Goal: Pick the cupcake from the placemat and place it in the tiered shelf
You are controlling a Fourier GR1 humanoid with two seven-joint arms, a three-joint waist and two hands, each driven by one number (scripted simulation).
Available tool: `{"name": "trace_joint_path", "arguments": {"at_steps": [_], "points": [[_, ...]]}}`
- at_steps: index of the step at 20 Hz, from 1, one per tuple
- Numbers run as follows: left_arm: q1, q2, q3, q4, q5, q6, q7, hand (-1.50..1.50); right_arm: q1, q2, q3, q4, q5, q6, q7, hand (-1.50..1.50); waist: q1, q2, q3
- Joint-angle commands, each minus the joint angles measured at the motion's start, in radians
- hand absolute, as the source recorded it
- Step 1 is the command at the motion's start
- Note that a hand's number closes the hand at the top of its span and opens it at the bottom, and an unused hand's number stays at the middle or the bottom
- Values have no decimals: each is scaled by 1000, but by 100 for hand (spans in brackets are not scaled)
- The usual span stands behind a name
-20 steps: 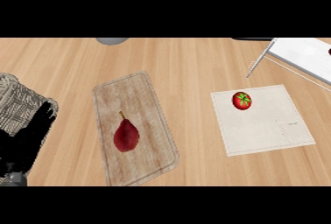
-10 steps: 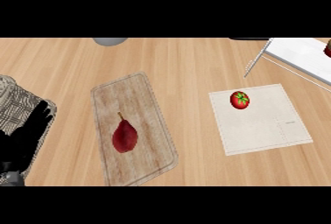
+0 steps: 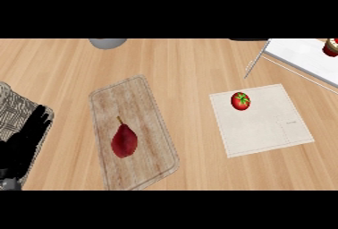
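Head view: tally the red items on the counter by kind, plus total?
Red pear, on the cutting board: 1
Red tomato, on the placemat: 1
Partly cut-off red-topped item at the top right edge, on the shelf: 1
Total: 3

Left hand point(image 3: 26, 143) at 8 o'clock was matte black, blocky fingers, bit of grey forearm point(image 3: 8, 183) at its base
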Motion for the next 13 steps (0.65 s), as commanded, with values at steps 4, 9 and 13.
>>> {"name": "trace_joint_path", "arguments": {"at_steps": [4,9,13], "points": [[4,8,21,34,-7,3,-20,0,161,-200,-237,-130,-123,192,136,-150,-20,-1,0],[34,-11,24,8,-16,27,-37,0,319,-345,-466,-87,-211,469,148,-150,-46,-7,2],[56,-13,22,-7,-22,30,-17,0,420,-414,-705,-41,-238,627,104,-150,-60,-10,4]]}}
